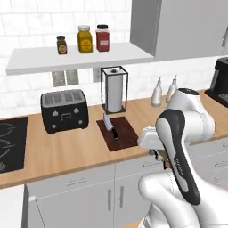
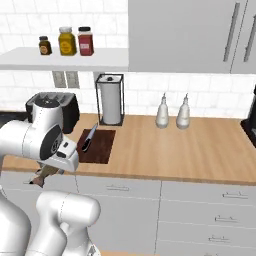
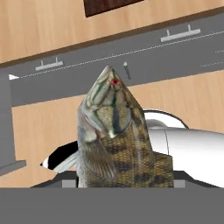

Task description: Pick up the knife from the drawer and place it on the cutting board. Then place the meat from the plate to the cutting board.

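We find jaws point(image 3: 118, 175) part-open gripping meat point(image 3: 116, 140) off the bench's front edge, knife point(image 1: 110, 125) on board point(image 1: 121, 133).

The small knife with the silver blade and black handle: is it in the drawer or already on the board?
On the board. The small silver-bladed knife lies on the dark reddish-brown wooden cutting board, in front of the paper towel holder.

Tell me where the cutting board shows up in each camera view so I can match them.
Left base view: cutting board at centre, on the counter before the paper towel holder, knife on it.
Right base view: left of centre, before the same holder.
Hand view: a dark strip at the top edge.
Shared landmark: the paper towel holder.
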Controlling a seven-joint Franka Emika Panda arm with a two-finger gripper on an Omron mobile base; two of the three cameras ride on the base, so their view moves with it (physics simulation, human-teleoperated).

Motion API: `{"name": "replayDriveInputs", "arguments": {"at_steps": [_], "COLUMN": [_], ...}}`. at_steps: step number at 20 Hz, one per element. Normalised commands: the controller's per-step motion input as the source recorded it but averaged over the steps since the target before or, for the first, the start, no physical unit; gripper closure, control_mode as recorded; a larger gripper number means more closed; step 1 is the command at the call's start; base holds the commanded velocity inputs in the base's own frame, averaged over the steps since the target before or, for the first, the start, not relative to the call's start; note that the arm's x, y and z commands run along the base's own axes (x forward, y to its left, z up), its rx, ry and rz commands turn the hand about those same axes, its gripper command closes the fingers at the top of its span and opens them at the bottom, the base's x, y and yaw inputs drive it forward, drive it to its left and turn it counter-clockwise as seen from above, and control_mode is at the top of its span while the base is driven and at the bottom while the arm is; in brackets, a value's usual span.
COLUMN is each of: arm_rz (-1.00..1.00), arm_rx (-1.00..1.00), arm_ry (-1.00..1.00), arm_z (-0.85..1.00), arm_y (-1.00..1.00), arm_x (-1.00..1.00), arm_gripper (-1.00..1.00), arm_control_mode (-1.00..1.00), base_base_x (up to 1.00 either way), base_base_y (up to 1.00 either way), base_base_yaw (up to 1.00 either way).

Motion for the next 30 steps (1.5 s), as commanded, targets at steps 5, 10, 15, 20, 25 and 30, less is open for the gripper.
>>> {"name": "replayDriveInputs", "arguments": {"at_steps": [5,10,15,20,25,30], "arm_rz": [0.0,0.0,0.0,0.0,0.0,0.0], "arm_rx": [0.0,0.0,0.0,0.0,0.0,0.0], "arm_ry": [0.0,0.0,0.0,0.0,0.0,0.0], "arm_z": [0.0,0.0,0.0,0.0,0.0,0.0], "arm_y": [0.0,0.0,0.0,0.0,0.0,-0.15], "arm_x": [0.0,0.0,0.0,0.0,0.0,0.25], "arm_gripper": [1.0,1.0,1.0,1.0,1.0,1.0], "arm_control_mode": [1.0,1.0,1.0,1.0,1.0,-1.0], "base_base_x": [0.29,0.35,0.31,0.16,0.38,0.17], "base_base_y": [0.0,0.0,-0.02,-0.22,-0.3,-0.1], "base_base_yaw": [0.36,0.26,0.2,0.11,0.0,0.0]}}
